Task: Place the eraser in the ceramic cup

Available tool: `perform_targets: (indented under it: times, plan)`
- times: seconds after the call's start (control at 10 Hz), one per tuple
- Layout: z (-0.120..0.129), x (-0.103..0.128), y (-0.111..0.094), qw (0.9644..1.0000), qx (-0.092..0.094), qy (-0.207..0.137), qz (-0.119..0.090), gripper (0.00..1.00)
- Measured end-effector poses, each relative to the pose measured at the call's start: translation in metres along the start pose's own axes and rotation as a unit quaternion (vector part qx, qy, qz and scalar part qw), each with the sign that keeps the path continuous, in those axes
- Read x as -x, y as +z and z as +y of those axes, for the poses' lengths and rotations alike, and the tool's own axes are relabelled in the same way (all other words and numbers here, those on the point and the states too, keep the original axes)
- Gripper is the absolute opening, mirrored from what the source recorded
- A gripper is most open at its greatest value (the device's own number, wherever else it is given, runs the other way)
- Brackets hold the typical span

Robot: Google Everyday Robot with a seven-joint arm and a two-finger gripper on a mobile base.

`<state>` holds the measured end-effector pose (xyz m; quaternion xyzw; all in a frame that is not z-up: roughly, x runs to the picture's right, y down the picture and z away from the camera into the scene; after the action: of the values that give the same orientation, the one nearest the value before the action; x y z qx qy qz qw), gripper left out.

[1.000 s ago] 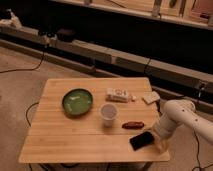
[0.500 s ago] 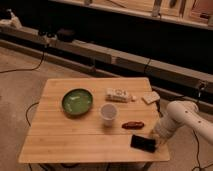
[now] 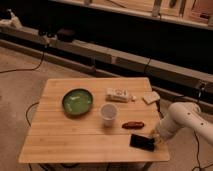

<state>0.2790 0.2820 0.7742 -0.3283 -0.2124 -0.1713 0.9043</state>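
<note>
A light wooden table [image 3: 65,141] stands on a tan floor [image 3: 17,87] in dim, warm light. Behind it a long pale ledge [image 3: 127,60] runs slantwise below a dark wall [image 3: 110,30], with a shelf [image 3: 125,9] along the top. A black cable [image 3: 22,69] trails over the floor at left. The gripper [image 3: 155,136] is over the table's front right edge.

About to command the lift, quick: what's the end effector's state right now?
End effector: down at the right end of the eraser, near the table's front right corner; open, closed or holding cannot be told.
</note>
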Motion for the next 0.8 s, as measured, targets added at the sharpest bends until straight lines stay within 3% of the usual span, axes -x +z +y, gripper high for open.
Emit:
perform_targets:
  times: [0.4,0.8]
  plan:
    - [-0.003,0.001,-0.020,0.9996,-0.027,0.007,-0.006,0.17]
    - [0.004,0.013,-0.056,0.9977,-0.059,-0.012,-0.031,0.17]
